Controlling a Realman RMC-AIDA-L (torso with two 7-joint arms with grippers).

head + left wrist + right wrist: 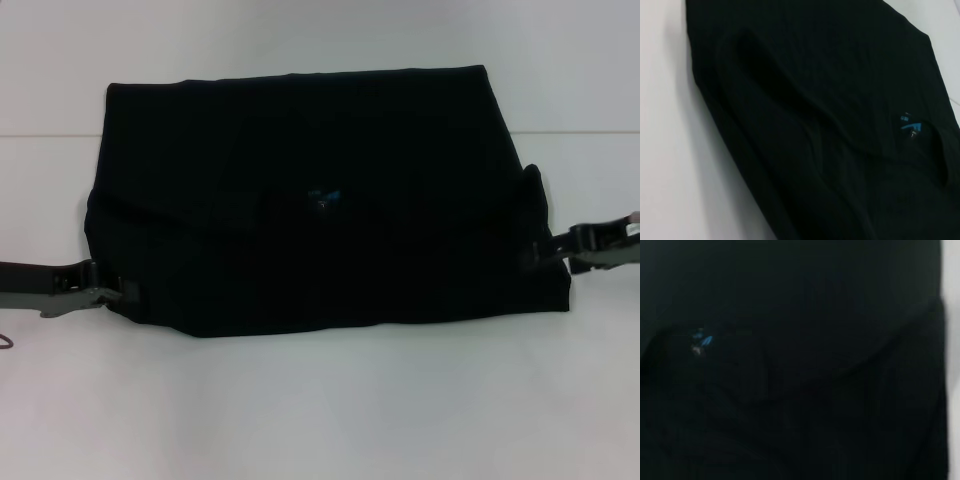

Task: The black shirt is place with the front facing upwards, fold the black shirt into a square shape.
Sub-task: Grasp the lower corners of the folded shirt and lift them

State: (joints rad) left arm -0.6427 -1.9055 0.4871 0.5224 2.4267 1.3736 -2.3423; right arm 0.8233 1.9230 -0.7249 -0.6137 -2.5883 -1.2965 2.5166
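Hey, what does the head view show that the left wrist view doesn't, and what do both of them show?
Only the head view shows the whole outline of the folded black shirt and both arms: the left tool at the shirt's near left edge and the right tool at its right edge, each meeting the cloth. Only the left wrist view shows, close up, the long raised folds running across the cloth. Both show the black shirt lying on the white table and its small blue neck label.

Open table (320,410) around black shirt (300,170)
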